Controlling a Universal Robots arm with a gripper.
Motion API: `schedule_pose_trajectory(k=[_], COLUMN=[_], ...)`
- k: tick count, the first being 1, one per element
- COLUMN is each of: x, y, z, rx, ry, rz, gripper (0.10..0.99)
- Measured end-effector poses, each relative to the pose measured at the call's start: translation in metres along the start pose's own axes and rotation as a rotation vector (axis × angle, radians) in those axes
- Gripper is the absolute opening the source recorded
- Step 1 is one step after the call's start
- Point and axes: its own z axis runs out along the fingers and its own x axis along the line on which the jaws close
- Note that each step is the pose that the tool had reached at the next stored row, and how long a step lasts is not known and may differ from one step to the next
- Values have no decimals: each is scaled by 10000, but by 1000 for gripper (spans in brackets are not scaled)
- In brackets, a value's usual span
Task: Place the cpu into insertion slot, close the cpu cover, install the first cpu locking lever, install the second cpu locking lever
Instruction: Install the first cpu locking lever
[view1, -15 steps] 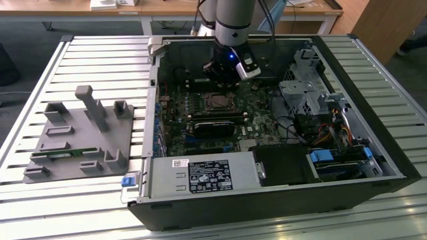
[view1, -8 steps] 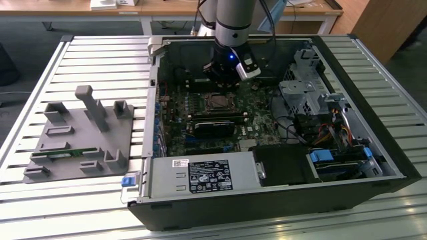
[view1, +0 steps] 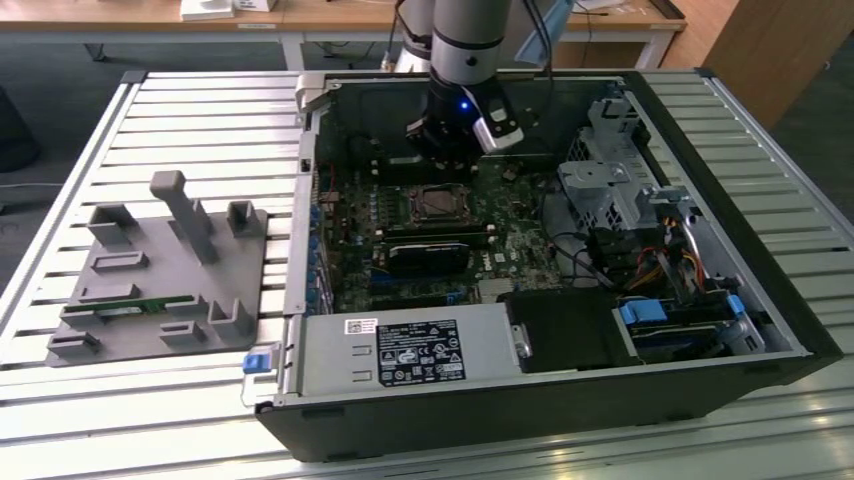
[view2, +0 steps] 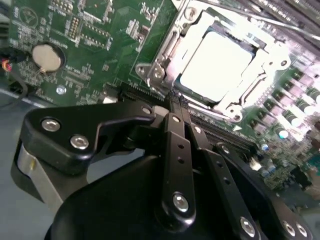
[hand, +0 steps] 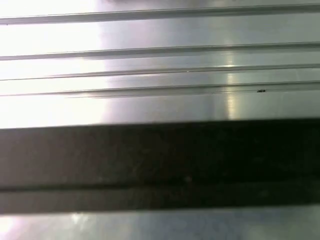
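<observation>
The cpu (view2: 218, 62) lies flat in the insertion slot (view1: 437, 203) on the green motherboard, its metal top glaring bright in the second wrist view. The silvery cpu cover (view2: 171, 46) lies down around it as a frame. My gripper (view2: 179, 98) hovers just off one corner of the socket. Its two thin black fingers (view2: 172, 135) are pressed together with nothing between them. In the exterior view the gripper (view1: 445, 172) hangs inside the open computer case, just behind the socket. I cannot make out how the locking levers stand.
A black graphics card (view1: 430, 252) sits in front of the socket, and a power supply (view1: 400, 352) lies at the case's near edge. A drive cage (view1: 607, 190) and cables fill the exterior view's right. A grey fixture plate (view1: 160, 275) lies on the slatted table (view1: 200, 100).
</observation>
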Motion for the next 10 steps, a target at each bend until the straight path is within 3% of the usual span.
schedule_pose_trajectory(k=[10], x=[-1], y=[-20], z=[-16], rx=[39], ry=[-4], rz=[1], gripper=[106])
